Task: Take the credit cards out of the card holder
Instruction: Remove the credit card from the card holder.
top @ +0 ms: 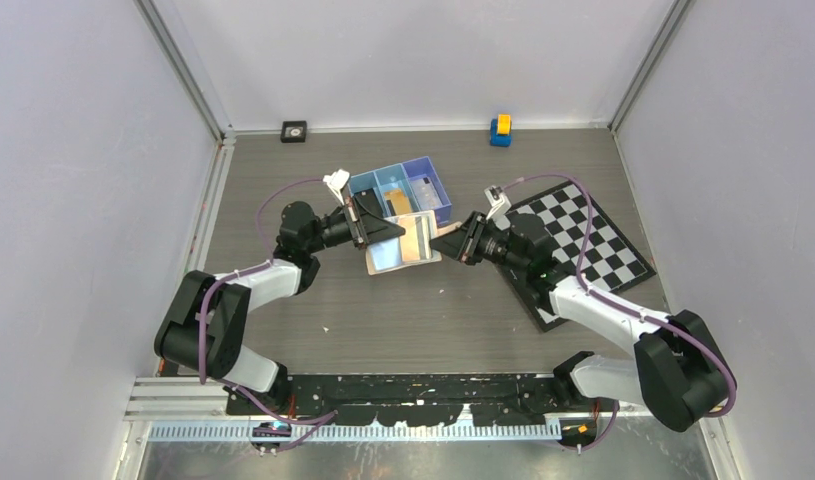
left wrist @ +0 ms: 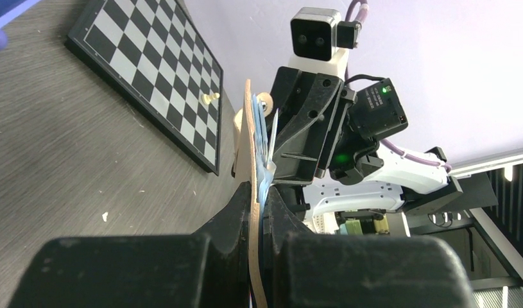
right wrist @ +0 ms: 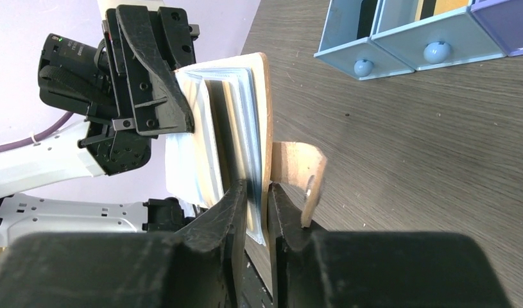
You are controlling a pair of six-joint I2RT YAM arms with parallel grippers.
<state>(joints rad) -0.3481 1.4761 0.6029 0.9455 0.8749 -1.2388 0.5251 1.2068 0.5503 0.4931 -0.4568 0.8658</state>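
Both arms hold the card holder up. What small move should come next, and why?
Probably the right gripper should pull its side away from the left gripper, to spread the card holder open. Both sets of jaws pinch opposite edges, its sleeves lie packed together, and no card edge sticks out to grip.

The card holder (top: pixel 403 243) hangs over the counter (top: pixel 383 320), between the left gripper (top: pixel 375 235) and the right gripper (top: pixel 445 240), just before the tray (top: pixel 368 182); the chessboard (top: pixel 603 235) lies right, a block (top: pixel 500 130) at the back
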